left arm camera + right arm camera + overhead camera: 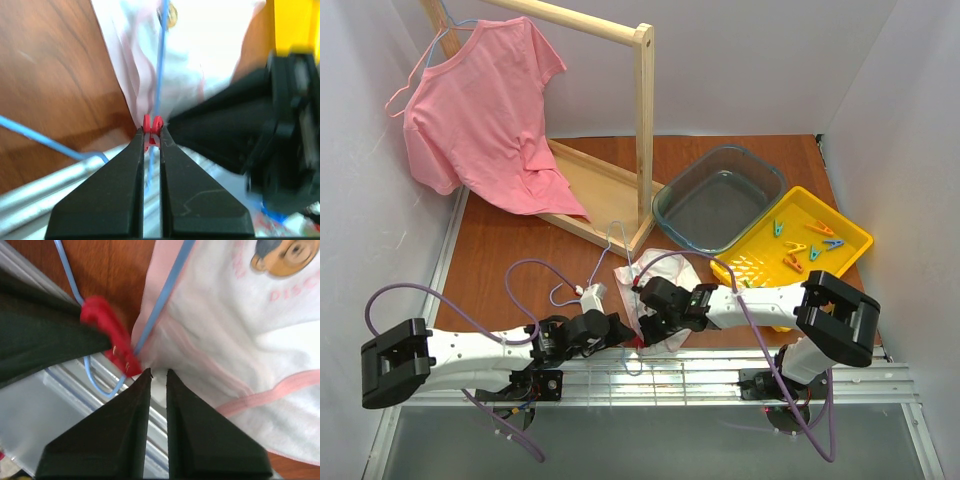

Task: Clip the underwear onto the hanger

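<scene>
top: underwear (665,268) limp on near surface (500,250), under hanger (611,238) wire | left wrist: left gripper (152,134) jaws clamped on red clip (152,125) at wire | right wrist: right gripper (159,372) jaws a slit apart at hem, grip unclear; cloth soft, light, so pinch the trim

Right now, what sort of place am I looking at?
Probably a robot test bench staged for laundry: a pink T-shirt on a wooden rail stand, a yellow tray of clothes pegs.

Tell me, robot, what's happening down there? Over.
Left pincer shut on red peg. Right pincer at underwear edge, grip unclear. Peg at hanger wire by the fabric. Nothing in the way.
</scene>
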Motion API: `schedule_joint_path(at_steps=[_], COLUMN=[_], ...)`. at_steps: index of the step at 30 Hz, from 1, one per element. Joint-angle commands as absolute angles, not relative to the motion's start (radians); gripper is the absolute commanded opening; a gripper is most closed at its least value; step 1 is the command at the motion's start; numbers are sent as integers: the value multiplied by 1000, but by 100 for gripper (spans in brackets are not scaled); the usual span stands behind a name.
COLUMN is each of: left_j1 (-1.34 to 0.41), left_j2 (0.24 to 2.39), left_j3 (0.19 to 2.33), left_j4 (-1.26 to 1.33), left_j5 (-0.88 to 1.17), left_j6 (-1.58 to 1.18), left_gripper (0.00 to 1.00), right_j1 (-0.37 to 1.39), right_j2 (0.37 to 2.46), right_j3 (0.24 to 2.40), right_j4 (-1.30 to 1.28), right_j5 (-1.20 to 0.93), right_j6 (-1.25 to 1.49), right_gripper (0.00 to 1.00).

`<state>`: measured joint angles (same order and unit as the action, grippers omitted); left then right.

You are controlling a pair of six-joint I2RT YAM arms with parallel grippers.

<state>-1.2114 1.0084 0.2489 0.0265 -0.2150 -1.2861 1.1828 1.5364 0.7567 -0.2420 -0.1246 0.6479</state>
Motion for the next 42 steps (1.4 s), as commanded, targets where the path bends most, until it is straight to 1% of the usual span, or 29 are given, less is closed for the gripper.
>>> schedule_joint_path(at_steps=[1, 4, 7, 19, 30, 42], left_j1=[-1261, -1270, -1278, -1347, -1428, -1497], left_j2=[960, 951, 957, 1023, 1106, 1175], left_j3=[287, 282, 293, 313, 437, 465], left_j4=[-35, -34, -34, -38, -172, -256], left_j5=[-257, -282, -314, -408, -534, -609], left_j6=[-1341, -1374, -1382, -1391, -1410, -1532], left_gripper=[0, 0, 0, 0, 0, 0], right_j1=[1169, 1157, 1154, 1152, 1147, 1147], right_j2=[1491, 1459, 1439, 1364, 1345, 1281], right_j3=[773, 770, 781, 781, 762, 698], right_j4=[-241, -250, -250, -273, -273, -264], right_j5=[-8, 23, 28, 66, 66, 80], right_j6=[649, 658, 658, 658, 652, 670], right_gripper=[17, 24, 27, 28, 28, 25])
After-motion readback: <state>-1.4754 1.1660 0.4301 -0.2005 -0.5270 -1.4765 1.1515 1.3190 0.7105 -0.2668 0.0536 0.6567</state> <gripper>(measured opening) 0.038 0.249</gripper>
